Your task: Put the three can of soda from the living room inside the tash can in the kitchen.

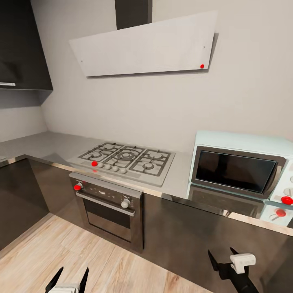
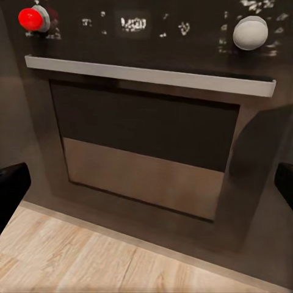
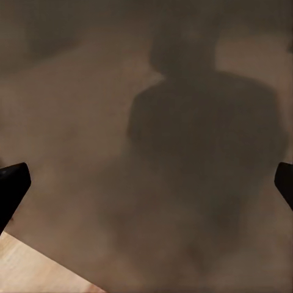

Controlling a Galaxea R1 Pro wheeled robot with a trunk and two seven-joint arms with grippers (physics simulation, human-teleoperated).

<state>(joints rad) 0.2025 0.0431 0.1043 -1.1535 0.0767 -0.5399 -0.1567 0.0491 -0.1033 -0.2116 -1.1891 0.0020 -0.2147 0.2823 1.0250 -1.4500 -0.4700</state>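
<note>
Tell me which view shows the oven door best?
The left wrist view: the oven door sits close and frontal under its handle. The head view shows it small and oblique. The right wrist view shows a dark blurry surface, unidentifiable.

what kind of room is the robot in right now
A kitchen: a gas hob sits in a steel countertop over a built-in oven, with a white angled hood above and a pale microwave to the right.
</note>
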